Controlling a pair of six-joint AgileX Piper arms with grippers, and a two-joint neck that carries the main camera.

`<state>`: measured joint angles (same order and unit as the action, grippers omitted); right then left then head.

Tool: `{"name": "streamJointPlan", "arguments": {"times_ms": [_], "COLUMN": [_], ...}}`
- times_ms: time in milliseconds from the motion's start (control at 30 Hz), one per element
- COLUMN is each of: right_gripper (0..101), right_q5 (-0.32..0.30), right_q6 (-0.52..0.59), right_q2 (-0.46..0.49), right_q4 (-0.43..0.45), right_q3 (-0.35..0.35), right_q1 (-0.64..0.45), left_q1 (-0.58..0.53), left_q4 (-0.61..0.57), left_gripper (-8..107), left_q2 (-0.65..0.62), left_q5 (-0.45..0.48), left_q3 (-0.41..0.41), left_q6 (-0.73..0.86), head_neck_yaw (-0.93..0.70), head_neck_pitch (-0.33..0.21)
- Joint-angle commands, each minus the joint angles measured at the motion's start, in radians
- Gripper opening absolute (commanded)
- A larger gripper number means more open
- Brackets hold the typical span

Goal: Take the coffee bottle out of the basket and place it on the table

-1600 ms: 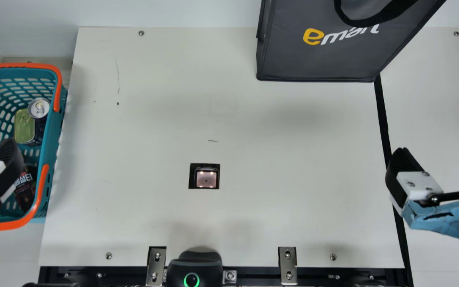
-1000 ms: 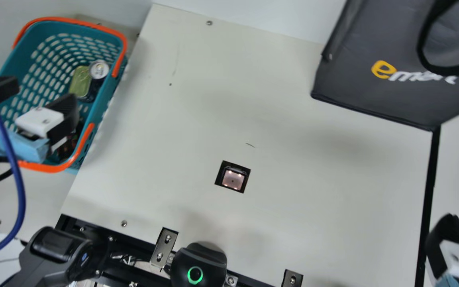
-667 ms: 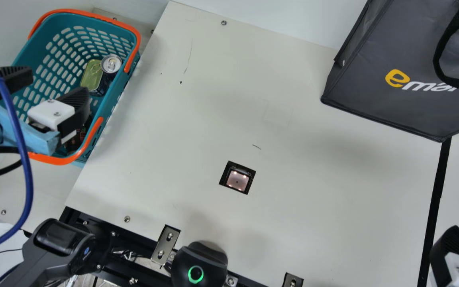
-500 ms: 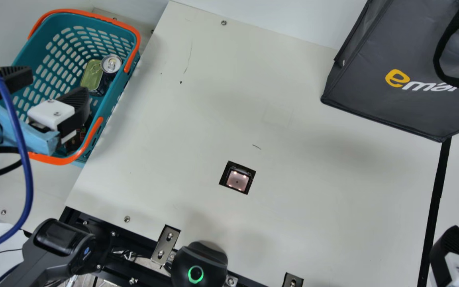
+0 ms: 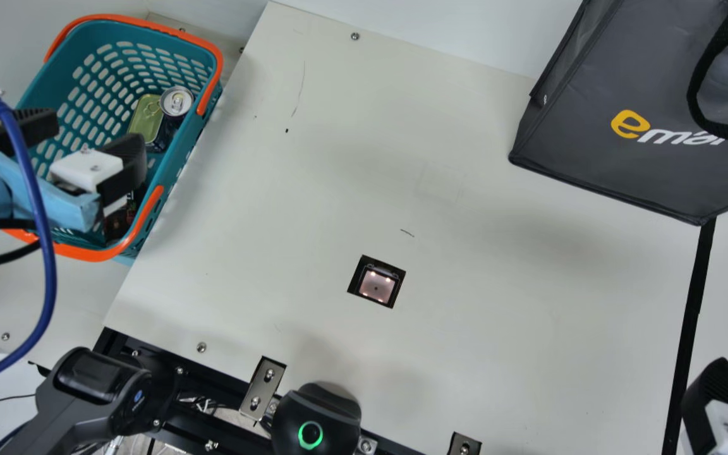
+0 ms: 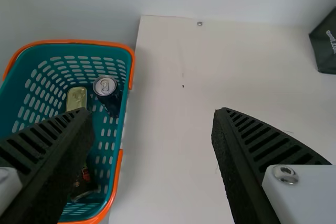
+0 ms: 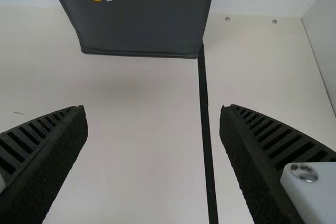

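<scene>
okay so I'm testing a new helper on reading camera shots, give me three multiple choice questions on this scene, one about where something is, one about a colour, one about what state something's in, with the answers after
1. Where is the silver-topped can?
A. On the table
B. Inside the basket
C. Inside the dark bag

2. What colour are the handles on that basket?
A. Orange
B. White
C. Purple

3. How do the jaws of the left gripper stand?
A. Shut on a can
B. Shut with nothing between them
C. Apart with nothing between them

Answers:
1: B, the main view shows its top within the basket's walls.
2: A, orange curves along the teal rim.
3: C, the left wrist view shows an open gap between them.
</scene>
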<state>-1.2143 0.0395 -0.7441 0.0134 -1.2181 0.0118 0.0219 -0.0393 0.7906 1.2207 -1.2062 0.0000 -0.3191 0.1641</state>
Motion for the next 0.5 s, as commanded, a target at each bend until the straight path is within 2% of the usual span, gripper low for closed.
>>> {"name": "streamJointPlan", "arguments": {"times_ms": [0, 467], "right_gripper": [91, 91], "right_q5": [0.0, 0.0], "right_q6": [0.0, 0.0], "right_q2": [0.0, 0.0], "right_q4": [0.0, 0.0], "right_q3": [0.0, 0.0], "right_q1": [0.0, 0.0], "left_q1": [0.026, 0.253], "left_q4": [-0.005, -0.037], "left_gripper": [90, 90], "left_q2": [0.006, 0.061], "left_q5": [-0.001, -0.016], "left_q3": [-0.005, -0.031], "left_q6": [-0.003, 0.076], "head_neck_yaw": [-0.002, -0.002], "head_neck_pitch": [-0.026, -0.026]}}
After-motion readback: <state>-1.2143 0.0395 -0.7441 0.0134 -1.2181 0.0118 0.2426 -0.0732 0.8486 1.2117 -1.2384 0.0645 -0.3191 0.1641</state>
